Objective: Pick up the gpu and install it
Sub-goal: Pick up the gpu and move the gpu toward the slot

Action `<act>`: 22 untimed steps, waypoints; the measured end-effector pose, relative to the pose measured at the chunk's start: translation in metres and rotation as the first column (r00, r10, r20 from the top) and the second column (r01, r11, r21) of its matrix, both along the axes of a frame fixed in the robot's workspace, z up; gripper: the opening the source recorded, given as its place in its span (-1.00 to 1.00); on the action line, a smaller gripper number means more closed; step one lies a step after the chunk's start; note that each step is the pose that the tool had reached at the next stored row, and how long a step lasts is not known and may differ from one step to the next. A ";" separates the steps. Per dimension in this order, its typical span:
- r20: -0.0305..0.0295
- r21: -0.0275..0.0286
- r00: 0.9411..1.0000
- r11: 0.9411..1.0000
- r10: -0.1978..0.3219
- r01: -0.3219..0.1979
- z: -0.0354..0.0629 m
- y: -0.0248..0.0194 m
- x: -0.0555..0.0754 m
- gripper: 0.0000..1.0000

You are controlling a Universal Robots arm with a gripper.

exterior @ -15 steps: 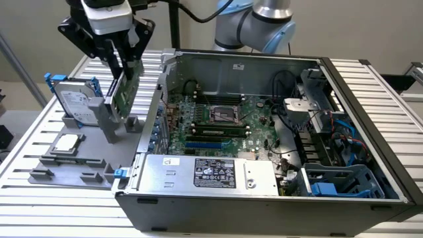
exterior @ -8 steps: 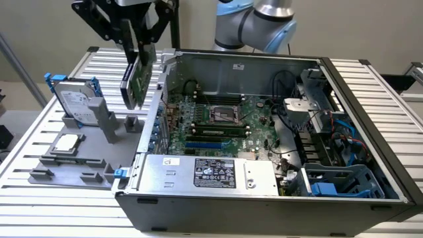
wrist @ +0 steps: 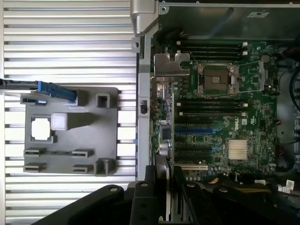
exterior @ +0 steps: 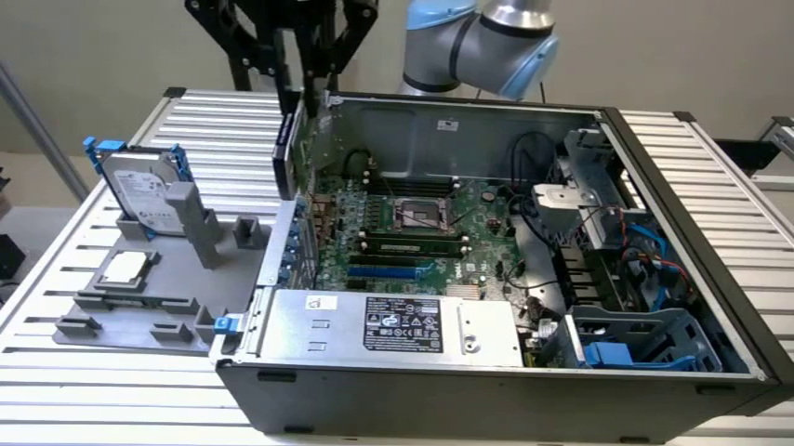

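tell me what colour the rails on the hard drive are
The rails are blue, clipped to a silver hard drive. This shows best in the exterior view.

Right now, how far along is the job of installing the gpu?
Done: the gpu is off the grey holder and lifted. In hand: the fingers are shut on it, holding it upright above the motherboard, just inside the computer case wall. Left: it does not look seated in a slot yet.
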State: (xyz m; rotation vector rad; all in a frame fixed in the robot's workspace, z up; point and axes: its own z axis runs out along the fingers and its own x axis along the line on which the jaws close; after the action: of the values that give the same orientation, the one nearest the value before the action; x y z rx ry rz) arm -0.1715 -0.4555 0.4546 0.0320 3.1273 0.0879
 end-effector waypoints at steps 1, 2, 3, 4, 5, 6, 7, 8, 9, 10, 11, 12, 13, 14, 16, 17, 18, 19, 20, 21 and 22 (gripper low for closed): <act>0.000 0.000 1.000 1.000 0.000 0.000 -0.0001 0.0000 0.005 -1.00; 0.000 0.000 1.000 1.000 0.000 0.000 -0.0004 0.0000 0.009 -1.00; 0.000 0.000 1.000 1.000 0.000 0.000 -0.0013 0.0001 0.014 -1.00; 0.000 0.000 1.000 1.000 0.000 0.000 -0.0028 0.0004 0.018 -1.00; 0.000 0.000 1.000 1.000 0.000 0.000 -0.0045 0.0008 0.023 -1.00; -0.001 0.000 1.000 1.000 0.000 0.000 -0.0063 0.0012 0.028 -1.00; -0.001 0.000 1.000 1.000 0.000 0.000 -0.0081 0.0016 0.032 -1.00; 0.000 0.000 1.000 1.000 0.000 0.000 -0.0100 0.0022 0.037 -1.00; -0.001 -0.001 1.000 1.000 0.000 0.000 -0.0118 0.0029 0.041 -1.00; 0.000 -0.001 1.000 1.000 0.000 0.000 -0.0135 0.0037 0.046 -1.00; 0.000 -0.002 1.000 1.000 0.000 0.000 -0.0154 0.0048 0.050 -1.00; -0.001 -0.002 1.000 1.000 0.000 0.000 -0.0172 0.0059 0.055 -1.00; -0.001 -0.002 1.000 1.000 0.000 0.000 -0.0190 0.0071 0.059 -1.00; -0.001 -0.002 1.000 1.000 0.000 0.000 -0.0208 0.0083 0.064 -1.00; 0.000 -0.003 1.000 1.000 0.000 0.000 -0.0244 0.0108 0.073 -1.00; 0.000 -0.003 1.000 1.000 0.000 0.000 -0.0262 0.0120 0.077 -1.00; 0.000 -0.003 1.000 1.000 0.000 0.000 -0.0280 0.0133 0.082 -1.00; 0.000 -0.003 1.000 1.000 0.000 0.000 -0.0300 0.0146 0.087 -1.00; -0.001 -0.003 1.000 1.000 0.000 0.000 -0.0318 0.0158 0.091 -1.00; 0.000 -0.003 1.000 1.000 0.000 0.000 -0.0335 0.0169 0.095 -1.00; -0.001 -0.003 1.000 1.000 0.000 0.000 -0.0354 0.0180 0.100 -1.00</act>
State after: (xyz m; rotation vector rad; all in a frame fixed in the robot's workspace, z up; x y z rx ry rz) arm -0.0714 -0.4375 0.4192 0.0317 3.1280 0.0825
